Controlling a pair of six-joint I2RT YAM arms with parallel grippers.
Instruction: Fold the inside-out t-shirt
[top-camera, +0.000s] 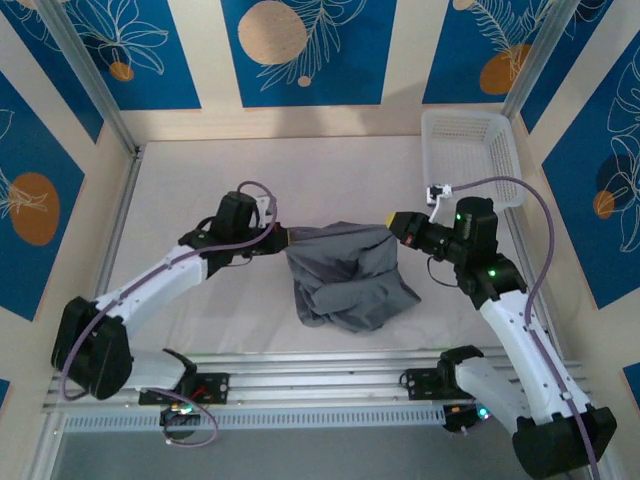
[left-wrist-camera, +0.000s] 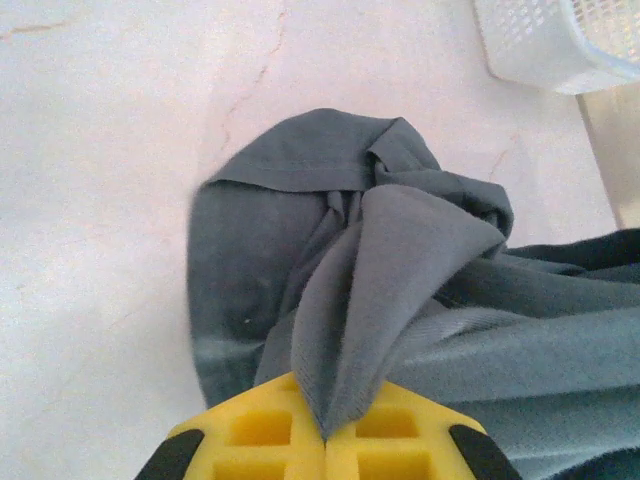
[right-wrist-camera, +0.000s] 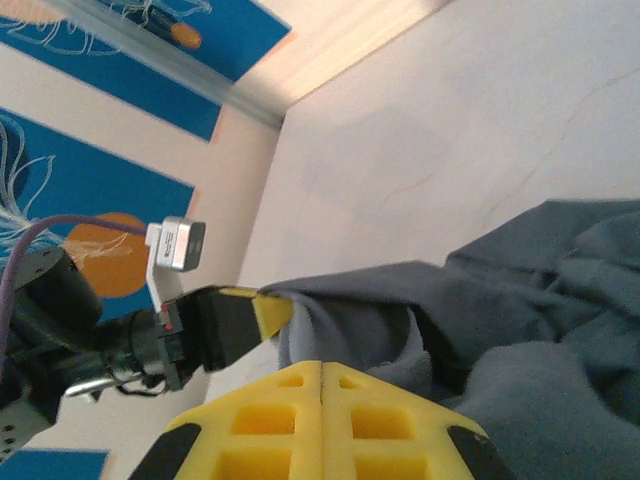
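At centre left of the overhead view, the left gripper (top-camera: 283, 238) has its jaws clamped on a pinch of the grey t-shirt (top-camera: 350, 278). The shirt hangs bunched mid-frame between the arms, its lower part seemingly resting on the white table (top-camera: 190, 180). At centre right, the right gripper (top-camera: 394, 222) is pinched tight on the opposite upper corner. A white basket (top-camera: 470, 150) sits upper right.

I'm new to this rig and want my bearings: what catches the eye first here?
A slate-grey t-shirt lies bunched in the middle of the table. Its far edge is pulled taut between the left gripper and the right gripper, both shut on the fabric. A white mesh basket sits in the far right corner.
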